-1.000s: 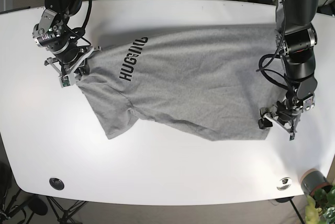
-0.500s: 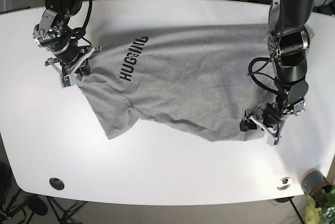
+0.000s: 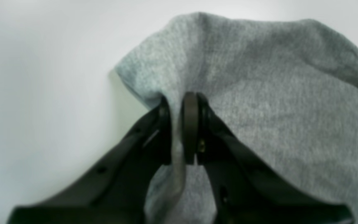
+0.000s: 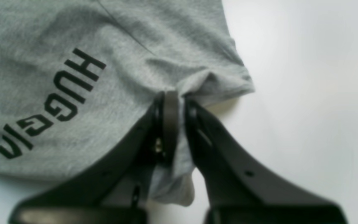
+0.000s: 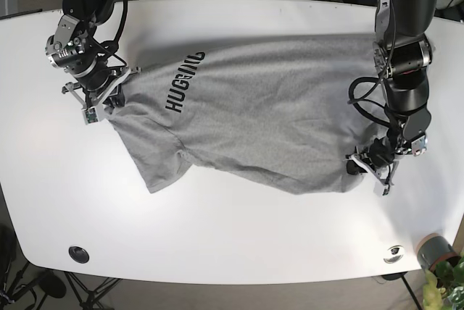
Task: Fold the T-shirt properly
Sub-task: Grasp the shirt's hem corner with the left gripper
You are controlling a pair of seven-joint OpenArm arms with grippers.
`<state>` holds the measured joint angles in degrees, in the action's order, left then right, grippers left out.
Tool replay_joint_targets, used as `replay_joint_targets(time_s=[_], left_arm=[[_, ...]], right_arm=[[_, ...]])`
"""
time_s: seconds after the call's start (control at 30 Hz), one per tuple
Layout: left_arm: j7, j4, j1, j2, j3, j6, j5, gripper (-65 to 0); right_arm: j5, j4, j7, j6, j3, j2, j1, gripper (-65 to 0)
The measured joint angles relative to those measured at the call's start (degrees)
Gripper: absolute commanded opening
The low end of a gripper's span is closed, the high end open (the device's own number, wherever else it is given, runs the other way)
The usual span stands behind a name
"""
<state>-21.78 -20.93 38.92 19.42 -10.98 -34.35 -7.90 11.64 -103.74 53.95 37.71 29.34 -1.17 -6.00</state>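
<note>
Both grippers, left (image 5: 371, 167) and right (image 5: 101, 98), are clamped on the grey cotton T-shirt (image 5: 268, 118), the left having shifted its hem corner back toward the white table's (image 5: 232, 237) right edge, re-stretching it.

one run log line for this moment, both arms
left gripper: shut on T-shirt hem corner | right gripper: shut on sleeve edge | shirt: spread on table

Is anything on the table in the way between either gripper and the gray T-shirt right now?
Nothing visible. The left gripper is already pinched on a corner of the gray T-shirt, and the right gripper is pinched on its edge near the HUGGING print. The white table around the shirt shows no objects.
</note>
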Motion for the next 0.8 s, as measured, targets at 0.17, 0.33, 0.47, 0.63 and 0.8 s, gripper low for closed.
replay_joint_targets(time_s=[0.17, 0.33, 0.47, 0.63, 0.8], left_arm=[[-4.59, -3.98, -2.12, -0.02, -4.15, 0.0, 0.35, -65.0], [-16.33, -20.63, -8.2, -0.13, -8.92, 0.26, 1.27, -65.0], [-22.03, -34.03, -10.82, -0.44, -8.96, 0.22, 1.55, -65.0], [-26.01, -43.08, -10.45, -2.99, -8.83, 0.07, 0.79, -65.0], [-30.14, -49.9, -10.54, -2.86, -8.9, -0.17, 0.79, -65.0]], right_arm=[[-0.76, 1.95, -0.09, 0.0, -0.09, 0.76, 2.78, -65.0], [-0.7, 2.03, 0.42, 0.11, 0.0, -0.63, 4.7, -65.0], [-0.44, 2.29, -0.09, 0.17, -0.04, -2.51, 8.44, -65.0], [-0.31, 4.68, 0.15, 0.02, -0.2, -3.76, 13.05, -65.0], [-0.59, 8.17, 0.35, 0.24, -0.04, -6.54, 18.4, -65.0]])
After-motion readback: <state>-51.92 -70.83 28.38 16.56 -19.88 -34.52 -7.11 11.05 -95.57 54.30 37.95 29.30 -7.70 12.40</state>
